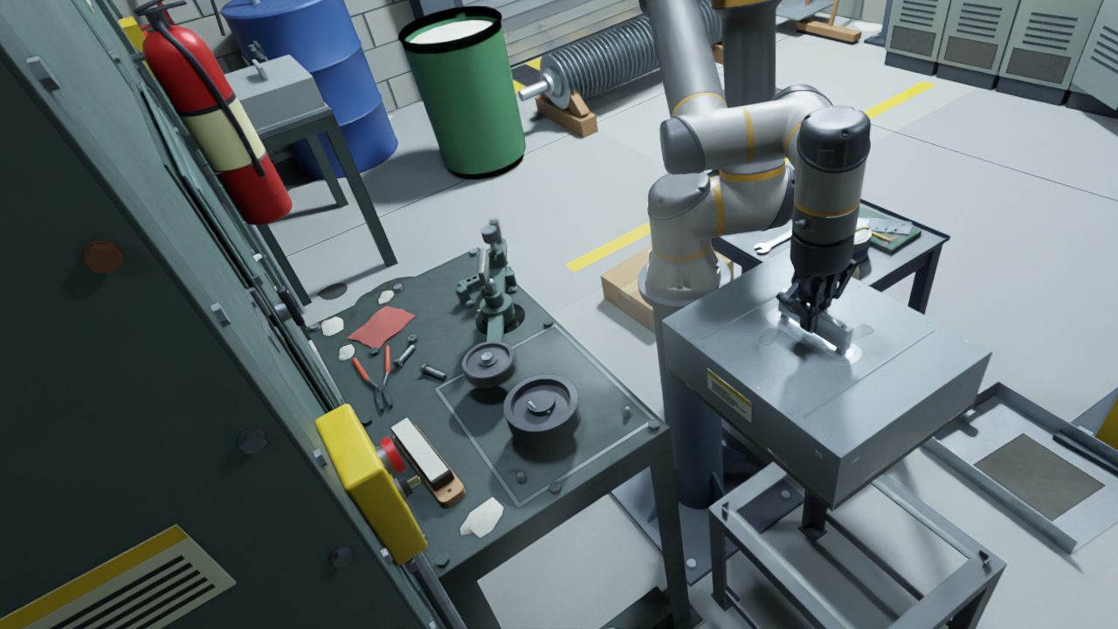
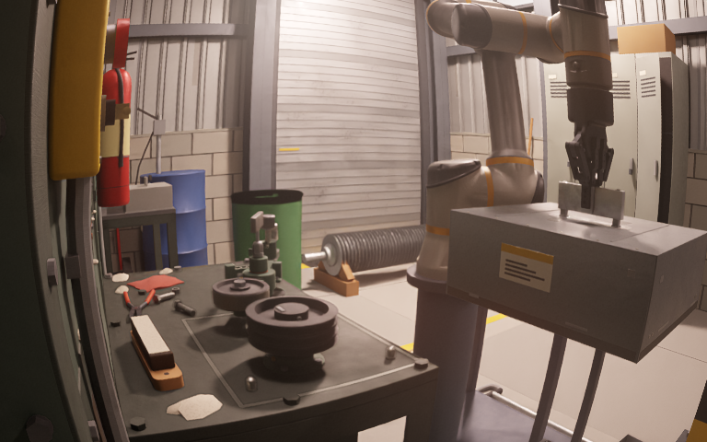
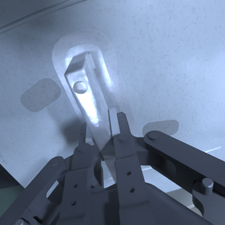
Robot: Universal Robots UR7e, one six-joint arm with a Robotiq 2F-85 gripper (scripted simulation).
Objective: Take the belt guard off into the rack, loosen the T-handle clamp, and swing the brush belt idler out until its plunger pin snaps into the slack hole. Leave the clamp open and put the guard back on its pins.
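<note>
My gripper [image 1: 811, 319] [image 2: 588, 200] [image 3: 101, 129] has its two fingers clamped on either side of the shiny metal handle [image 3: 89, 101] on top of the grey box-shaped belt guard [image 1: 821, 375] [image 2: 573, 271]. The guard hangs in the air to the right of the machine table, above the open steel-frame rack [image 1: 852, 548]. On the table the two dark pulleys [image 1: 541, 407] [image 1: 488, 363] stand uncovered inside the outlined guard footprint. Behind them the green idler arm with its T-handle clamp [image 1: 491, 282] [image 2: 259, 245] stands upright.
Behind the table stand a green drum [image 1: 465, 90], a blue drum [image 1: 313, 70] and a ribbed roller [image 1: 610, 59]. Pliers, bolts and a red rag [image 1: 381, 325] lie on the table's left side, and a small side table with a wrench [image 1: 876, 242] stands behind the guard.
</note>
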